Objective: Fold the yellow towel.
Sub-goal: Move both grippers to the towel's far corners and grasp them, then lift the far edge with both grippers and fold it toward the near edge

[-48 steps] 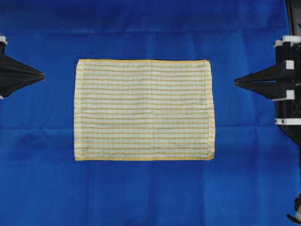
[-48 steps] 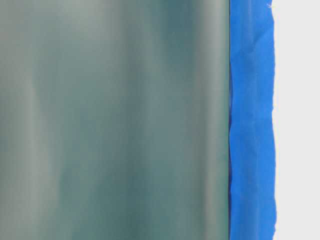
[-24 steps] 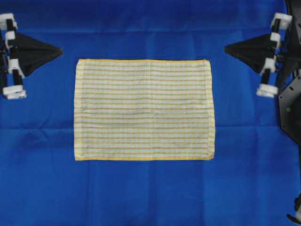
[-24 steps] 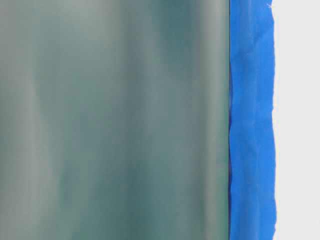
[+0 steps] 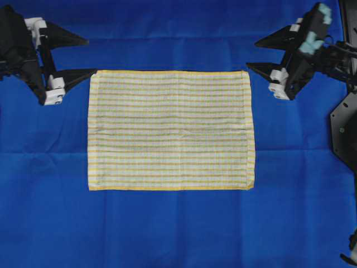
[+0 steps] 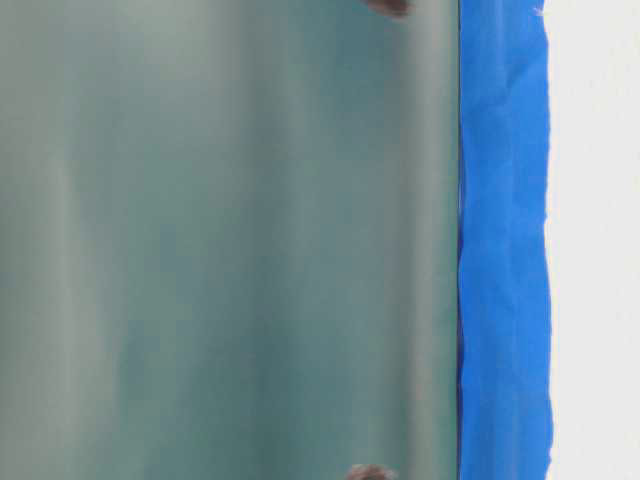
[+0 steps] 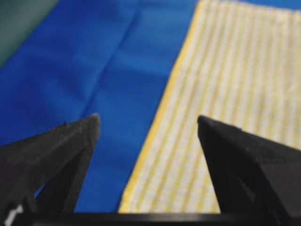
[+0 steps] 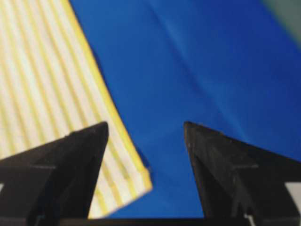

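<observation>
Woven yellow towel (image 5: 170, 130) lies flat on blue cloth (image 5: 178, 229); left gripper (image 5: 88, 56) and right gripper (image 5: 252, 54) gape wide.

In your left wrist view, the left gripper (image 7: 148, 123) has its two black fingers (image 7: 56, 150) spread wide apart, with nothing between them. The yellow towel (image 7: 225, 108) lies flat on the blue cloth (image 7: 94, 70), and its yellow hemmed edge runs diagonally through the gap between the fingers. The towel edge reaches low in the frame. A grey-green surface (image 7: 19, 19) shows top left.
</observation>
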